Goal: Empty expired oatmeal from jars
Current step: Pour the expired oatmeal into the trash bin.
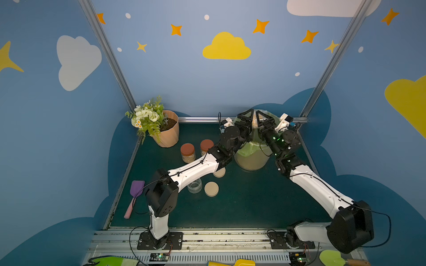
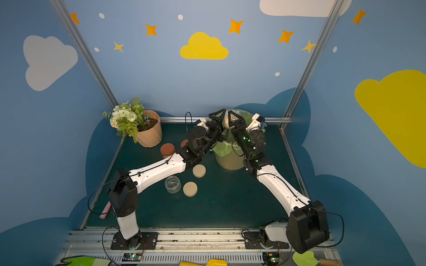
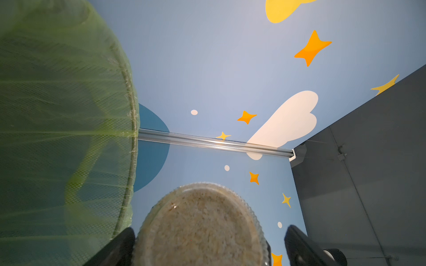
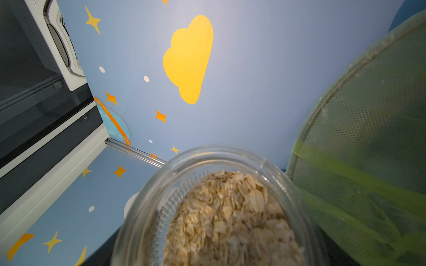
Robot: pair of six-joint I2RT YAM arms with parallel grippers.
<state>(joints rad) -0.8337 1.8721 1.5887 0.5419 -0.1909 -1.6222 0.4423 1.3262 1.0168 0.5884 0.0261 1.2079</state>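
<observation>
Above the green-lined bin (image 1: 251,161), right of centre in both top views, the right gripper (image 1: 262,118) clamps an open jar (image 4: 207,207) of oatmeal (image 4: 230,218). The left gripper (image 1: 247,116) stands spread around its base, one finger (image 3: 299,248) clear of the glass.

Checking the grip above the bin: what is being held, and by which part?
The right gripper holds the open oatmeal jar, apparently by its side wall; the left gripper stands open around its base.

Tan oatmeal (image 4: 230,218), clear jar (image 4: 216,159) — green liner (image 4: 368,161), rust-red lids (image 1: 187,148).
</observation>
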